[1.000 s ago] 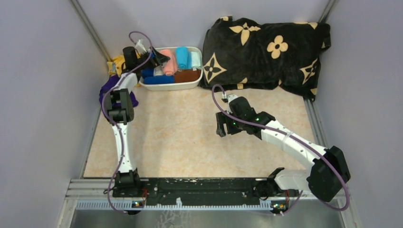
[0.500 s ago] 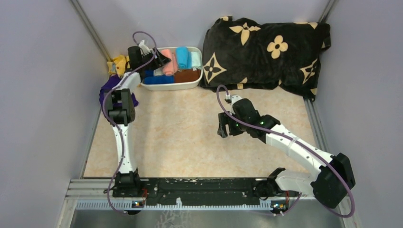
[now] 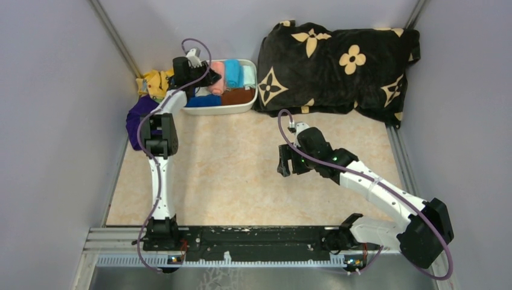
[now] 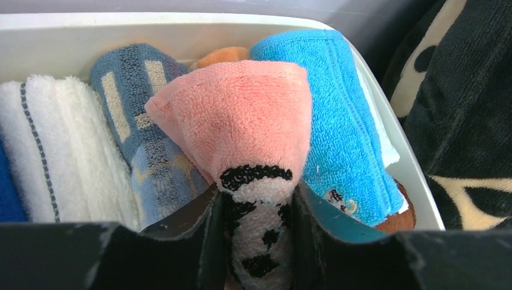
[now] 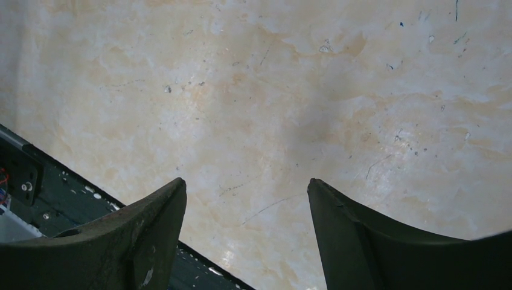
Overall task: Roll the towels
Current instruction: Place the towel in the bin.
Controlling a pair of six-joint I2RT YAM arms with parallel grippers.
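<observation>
A rolled salmon pink towel (image 4: 247,115) with a black-and-white panda print lies in the white basket (image 4: 90,29) among other rolls. My left gripper (image 4: 256,205) is shut on its near end, one finger pressing each side. From above, the left gripper (image 3: 203,75) reaches over the basket's left end, next to the pink towel (image 3: 217,72). The deep purple towel (image 3: 139,115) lies crumpled by the left wall, partly behind the left arm. My right gripper (image 3: 284,164) hangs open over bare table, and in its wrist view the right gripper (image 5: 246,188) has nothing between its fingers.
The basket (image 3: 244,107) also holds blue, white and brown rolls. A yellow patterned cloth (image 3: 154,81) sits in the back left corner. A big black blanket with tan flowers (image 3: 338,60) fills the back right. Walls stand close on both sides.
My left gripper has moved right, deeper over the basket, and its jaws have closed onto the pink towel. The right arm has barely shifted and stays open.
</observation>
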